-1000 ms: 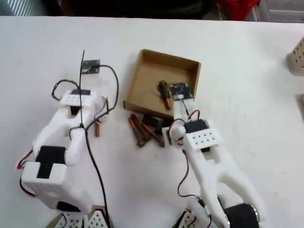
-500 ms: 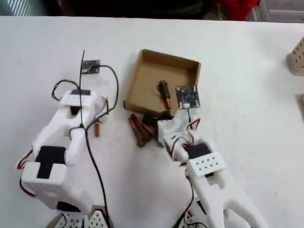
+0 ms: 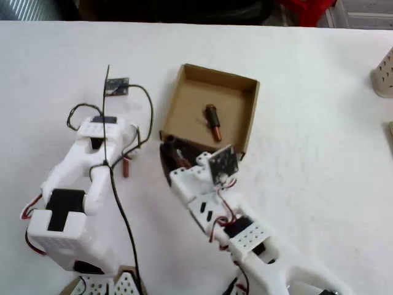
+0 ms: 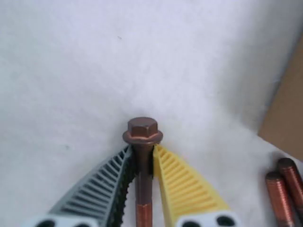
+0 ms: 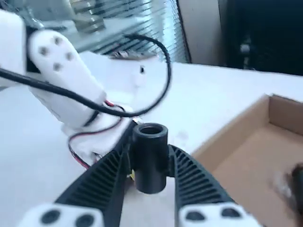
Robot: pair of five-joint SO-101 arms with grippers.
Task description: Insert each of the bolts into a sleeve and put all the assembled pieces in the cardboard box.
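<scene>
Box (image 3: pixel 190 78): one assembled piece (image 3: pixel 212 122) inside | left gripper (image 4: pixel 142 151) clamps bolt (image 4: pixel 142 133) | right gripper (image 5: pixel 149 153) grips sleeve (image 5: pixel 150 165) | spare bolts (image 4: pixel 279 196) at box's 7 o'clock

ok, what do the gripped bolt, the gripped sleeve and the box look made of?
bolt: metal with a copper-brown coat, going by its dull sheen and crisp hex head.
sleeve: matte black and smooth; plastic or blackened metal, can't tell.
box: plain brown cardboard, thin folded walls, no gloss.
</scene>
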